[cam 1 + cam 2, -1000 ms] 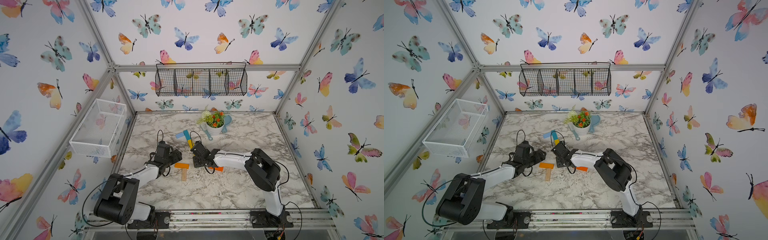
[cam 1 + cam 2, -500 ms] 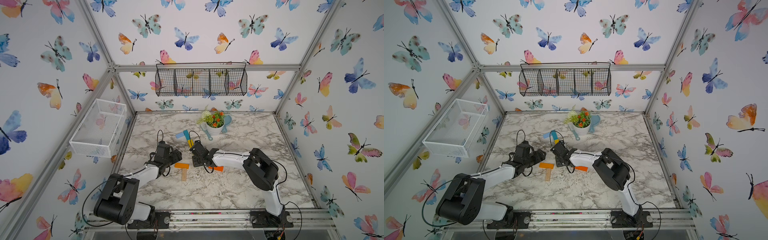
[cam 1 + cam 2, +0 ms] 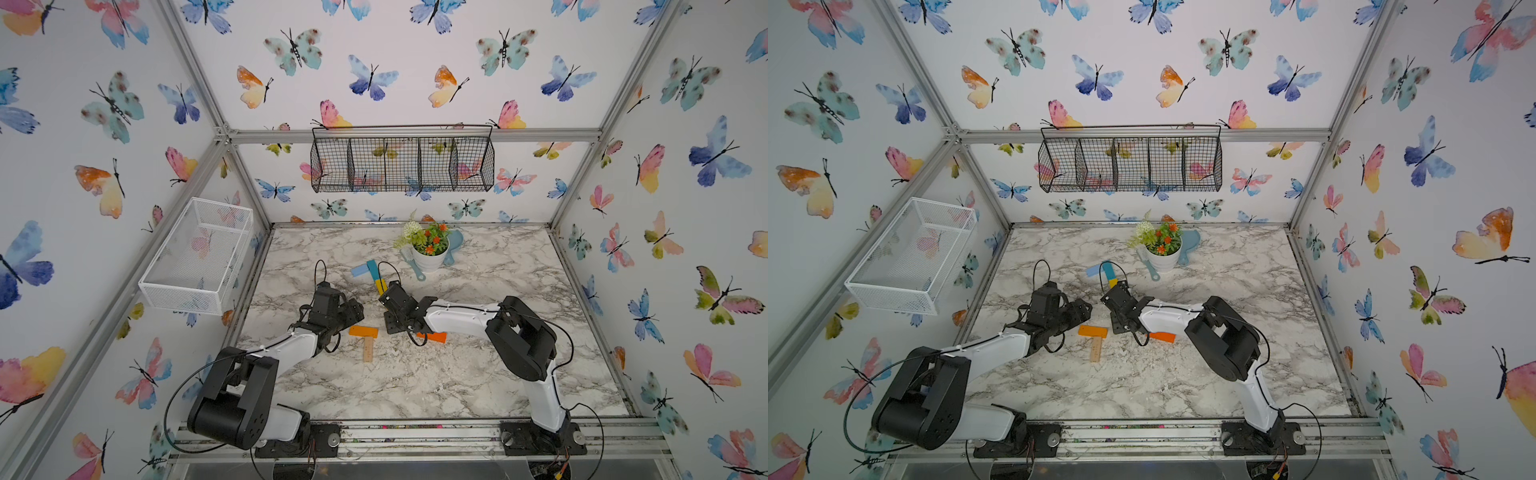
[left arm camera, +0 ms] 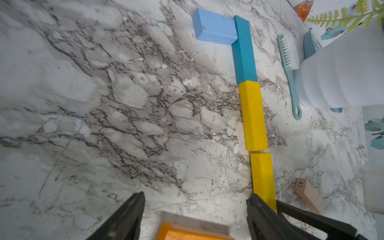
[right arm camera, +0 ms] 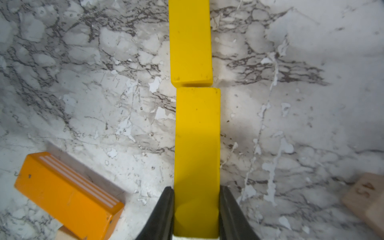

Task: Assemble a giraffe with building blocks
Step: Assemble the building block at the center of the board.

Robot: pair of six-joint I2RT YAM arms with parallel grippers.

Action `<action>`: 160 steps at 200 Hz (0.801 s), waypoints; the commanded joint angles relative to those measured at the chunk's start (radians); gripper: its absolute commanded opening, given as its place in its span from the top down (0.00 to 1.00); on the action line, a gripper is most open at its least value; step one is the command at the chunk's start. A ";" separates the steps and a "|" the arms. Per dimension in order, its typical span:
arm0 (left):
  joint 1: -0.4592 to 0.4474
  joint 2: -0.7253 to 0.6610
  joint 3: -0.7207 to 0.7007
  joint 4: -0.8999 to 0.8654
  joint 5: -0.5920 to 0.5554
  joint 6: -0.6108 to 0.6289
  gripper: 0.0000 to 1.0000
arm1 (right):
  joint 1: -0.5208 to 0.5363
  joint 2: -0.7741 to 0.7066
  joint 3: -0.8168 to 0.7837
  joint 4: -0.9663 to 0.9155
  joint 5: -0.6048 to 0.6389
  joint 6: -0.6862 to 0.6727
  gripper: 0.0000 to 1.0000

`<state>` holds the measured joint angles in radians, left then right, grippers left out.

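Right jaws pinch the loose yellow block (image 5: pixel 197 145) near one end, across its width; probably light, stiff, slick painted wood. Left jaws gape wide over an orange block (image 4: pixel 191 233).

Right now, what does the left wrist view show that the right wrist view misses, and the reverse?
Left wrist only: the light-blue block against the teal block, the brush, the white pot, and the open left gripper.
Right wrist only: the right gripper shut on the nearer yellow block from both sides, and white stripes on the orange block.
Both: the nearer yellow block almost meeting the farther yellow block end to end, the orange block, and the wooden block marked 45.
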<state>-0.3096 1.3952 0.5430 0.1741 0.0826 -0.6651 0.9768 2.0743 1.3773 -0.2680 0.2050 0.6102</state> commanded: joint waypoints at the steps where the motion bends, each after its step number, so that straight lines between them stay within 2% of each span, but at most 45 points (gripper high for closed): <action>1: 0.000 -0.005 0.021 -0.008 -0.014 0.015 0.19 | 0.007 0.019 0.006 -0.011 -0.006 -0.012 0.89; 160: 0.000 0.001 0.023 -0.010 -0.018 0.016 0.19 | 0.007 0.037 -0.001 0.001 -0.030 -0.024 0.88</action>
<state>-0.3096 1.3952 0.5442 0.1738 0.0822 -0.6651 0.9768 2.0777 1.3773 -0.2600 0.1986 0.5938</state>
